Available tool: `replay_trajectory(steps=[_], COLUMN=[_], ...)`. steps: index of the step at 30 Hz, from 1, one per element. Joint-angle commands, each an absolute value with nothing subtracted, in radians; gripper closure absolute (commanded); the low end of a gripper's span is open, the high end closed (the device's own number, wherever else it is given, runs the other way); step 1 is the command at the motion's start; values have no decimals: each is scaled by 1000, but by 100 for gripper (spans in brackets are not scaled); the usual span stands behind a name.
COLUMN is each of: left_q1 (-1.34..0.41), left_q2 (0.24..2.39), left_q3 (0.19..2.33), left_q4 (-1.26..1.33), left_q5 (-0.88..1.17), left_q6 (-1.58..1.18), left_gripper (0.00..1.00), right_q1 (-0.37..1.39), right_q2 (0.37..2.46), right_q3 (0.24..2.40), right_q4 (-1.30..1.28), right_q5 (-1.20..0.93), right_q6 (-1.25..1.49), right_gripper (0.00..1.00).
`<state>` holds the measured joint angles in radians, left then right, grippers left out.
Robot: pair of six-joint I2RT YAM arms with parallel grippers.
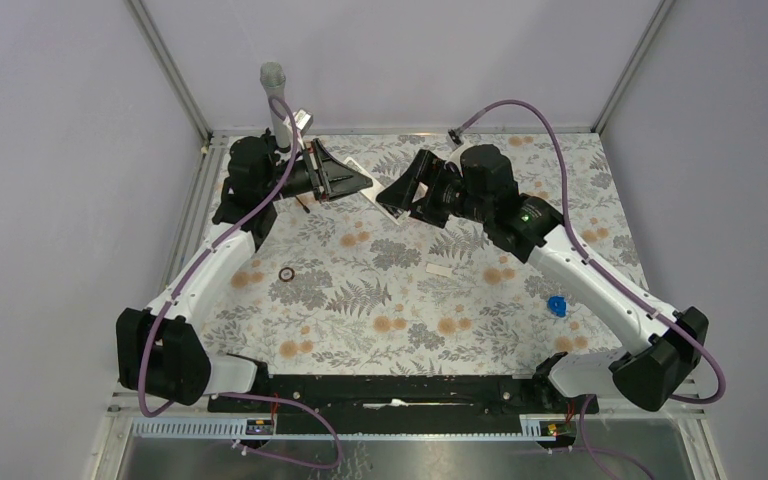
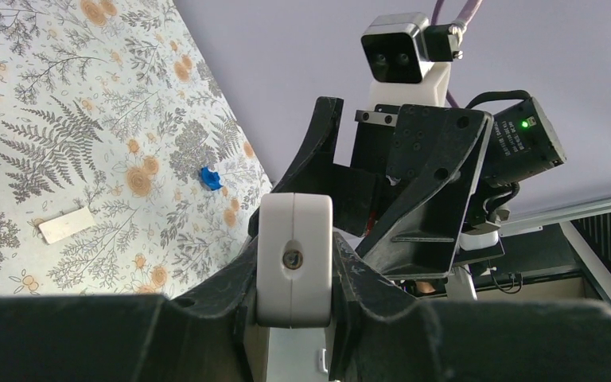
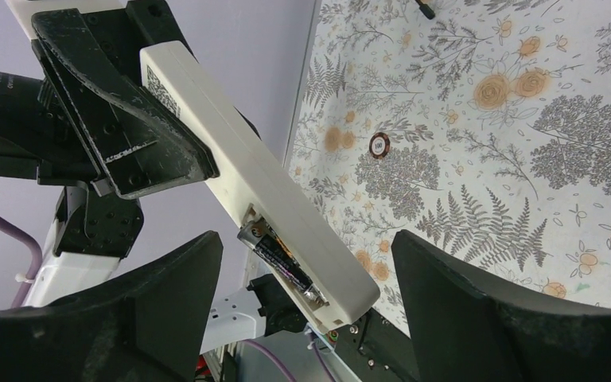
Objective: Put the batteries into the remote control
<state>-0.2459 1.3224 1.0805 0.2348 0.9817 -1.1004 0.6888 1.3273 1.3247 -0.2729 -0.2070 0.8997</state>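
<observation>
Left pincer (image 2: 294, 314) clamps the remote control (image 3: 231, 151), right pincer (image 3: 306, 267) gapes wide around it; a careless squeeze could pop that battery (image 3: 282, 263) loose.

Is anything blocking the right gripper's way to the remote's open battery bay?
Nothing visible does. The open right gripper faces the bay end of the remote control, one finger either side, only air between. A battery lies in the open bay. The left gripper clamps the remote farther up, clear of the bay.
</observation>
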Motion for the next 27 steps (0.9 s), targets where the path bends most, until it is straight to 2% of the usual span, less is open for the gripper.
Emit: replay_trajectory(steps=[1, 15, 27], left_q1=[-243, -246, -244], left_q2=[1286, 1265, 1279], left_q3=[1093, 1061, 1063], left_q4=[310, 333, 388], left_q5=[968, 989, 984], left_q6=[-1115, -1095, -1175], left_gripper=[100, 100, 100], right_q1=[677, 658, 641], right_q2=[1329, 1347, 1315], right_q3=[1312, 1262, 1187], right_q4=[-204, -151, -88], right_q5=[-254, -308, -329], right_q6=[932, 988, 1020], right_gripper=[15, 21, 40])
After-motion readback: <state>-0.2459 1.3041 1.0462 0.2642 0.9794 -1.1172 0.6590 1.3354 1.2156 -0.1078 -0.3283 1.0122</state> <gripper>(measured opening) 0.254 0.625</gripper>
